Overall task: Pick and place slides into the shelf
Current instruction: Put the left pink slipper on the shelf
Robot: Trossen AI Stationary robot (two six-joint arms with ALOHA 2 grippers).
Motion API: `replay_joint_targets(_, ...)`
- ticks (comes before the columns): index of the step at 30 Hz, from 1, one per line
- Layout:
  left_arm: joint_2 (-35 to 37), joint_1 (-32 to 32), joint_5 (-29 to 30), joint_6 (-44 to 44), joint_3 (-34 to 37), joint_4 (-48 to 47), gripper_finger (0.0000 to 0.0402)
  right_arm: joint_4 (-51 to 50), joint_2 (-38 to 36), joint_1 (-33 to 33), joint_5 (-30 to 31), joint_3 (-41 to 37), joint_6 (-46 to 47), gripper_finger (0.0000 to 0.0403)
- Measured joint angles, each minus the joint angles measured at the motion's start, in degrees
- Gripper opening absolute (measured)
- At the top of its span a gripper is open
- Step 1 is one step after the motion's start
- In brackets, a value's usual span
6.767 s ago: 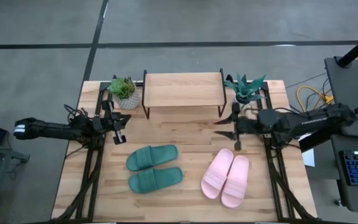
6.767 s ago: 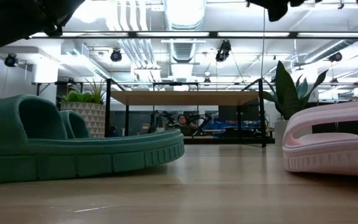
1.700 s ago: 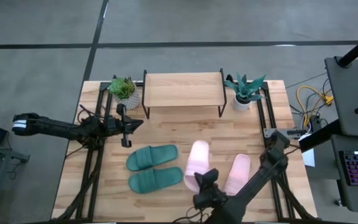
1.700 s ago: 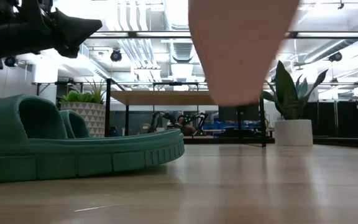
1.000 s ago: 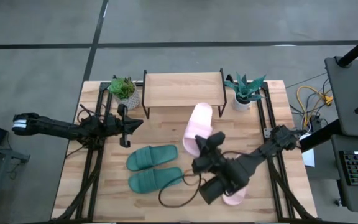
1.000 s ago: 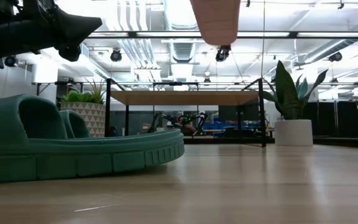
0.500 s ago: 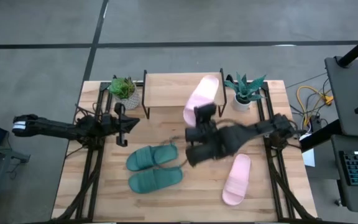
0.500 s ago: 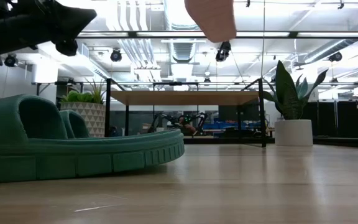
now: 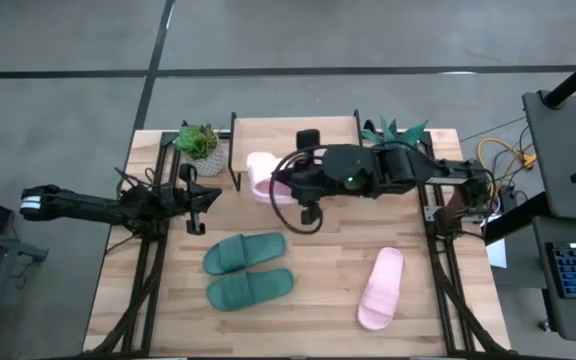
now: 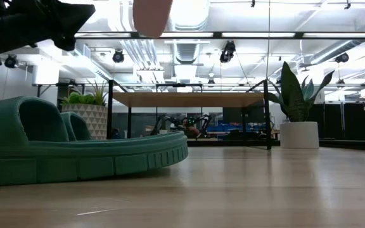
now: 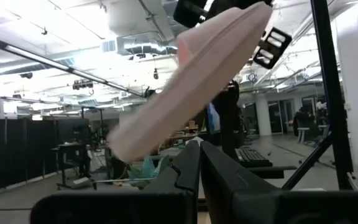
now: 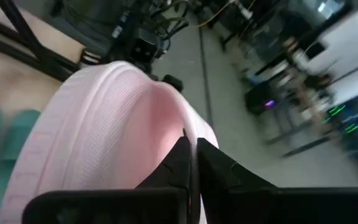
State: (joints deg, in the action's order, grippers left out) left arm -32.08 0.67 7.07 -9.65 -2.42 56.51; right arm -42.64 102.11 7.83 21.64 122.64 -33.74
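Spanning most of the high view, a light wooden tabletop [image 9: 298, 240] on a grey floor. Standing at its far edge, the low shelf [image 9: 278, 142] with a light-wood board on thin black legs, flanked by a leafy green potted plant [image 9: 199, 146] at the left end and a spiky potted plant [image 9: 396, 140] at the right end. Reaching across in front of the shelf, the right arm, with the right gripper [image 9: 286, 180] clamped shut on the strap of one pink slide [image 9: 260, 177], carried in the air at the shelf's front left part, clear of the table. Seen in the right wrist view pinched between the two dark fingertips, the same pink slide [image 12: 114, 134]; seen in the low view, only its end [image 10: 152, 15] hanging at the top edge. Lying flat toward the near right of the tabletop, the second pink slide [image 9: 380, 290]. Resting side by side left of centre, the dark green pair [image 9: 247, 269], touching or nearly so. Waiting at the table's left side beside the leafy plant, the left gripper [image 9: 197, 198], fingers pressed together and holding nothing.
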Motion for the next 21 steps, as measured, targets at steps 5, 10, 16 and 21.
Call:
replay_joint_targets(5, 0.37, 0.00, -0.02, -0.04, 0.00, -0.04, 0.0000, 8.15, 1.08, -2.07, 3.13, -4.54, -8.56, 0.0009)
replay_joint_targets(10, 2.12, 0.00, 0.00, -0.11, 0.12, -0.05, 0.0000, 16.16, 2.03, -6.06, 6.50, -10.33, -12.28, 0.0009)
replay_joint_targets(16, 5.24, 0.00, 0.00, -3.12, 0.33, -3.87, 0.0000, 31.06, 3.26, -9.78, 5.84, -19.49, -18.97, 0.0009)
replay_joint_targets(21, 8.70, -0.01, -0.01, -3.26, 0.35, -7.86, 0.0000, 39.00, 3.91, -11.24, 5.38, -25.29, -21.61, 0.0009)
